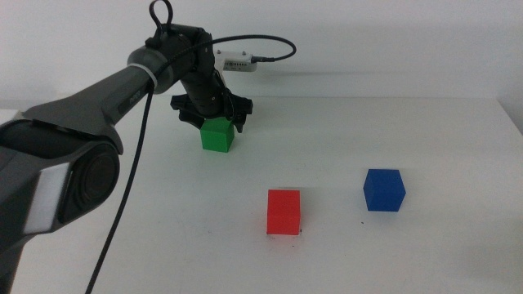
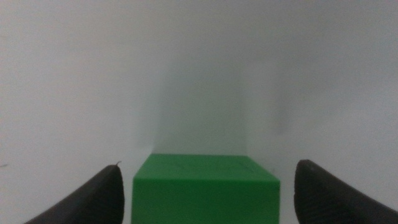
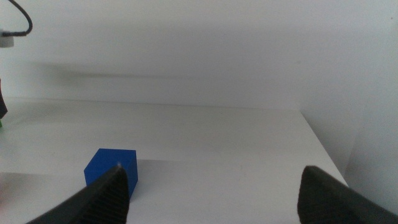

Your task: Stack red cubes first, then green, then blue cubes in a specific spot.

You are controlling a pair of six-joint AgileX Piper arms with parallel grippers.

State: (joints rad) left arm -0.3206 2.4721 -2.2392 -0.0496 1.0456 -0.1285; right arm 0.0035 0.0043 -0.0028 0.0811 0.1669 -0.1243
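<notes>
— Room around the green cube (image 1: 217, 135)?
— My left gripper (image 1: 214, 117) straddles it, jaws apart, a gap each side.
— Elsewhere?
— Bare table separates the red cube (image 1: 283, 211) and blue cube (image 1: 384, 189); I see passage between.

The green cube (image 1: 217, 135) sits flat on the white table toward the far side, with dark jaws standing apart on either side of it and gaps showing between each jaw and the cube's faces (image 2: 205, 190). The red cube (image 1: 283, 211) rests nearer the front, about mid-table, well apart from the green one. The dark-blue cube (image 1: 383, 189) lies to the right of the red cube, separate from it and turned slightly.
</notes>
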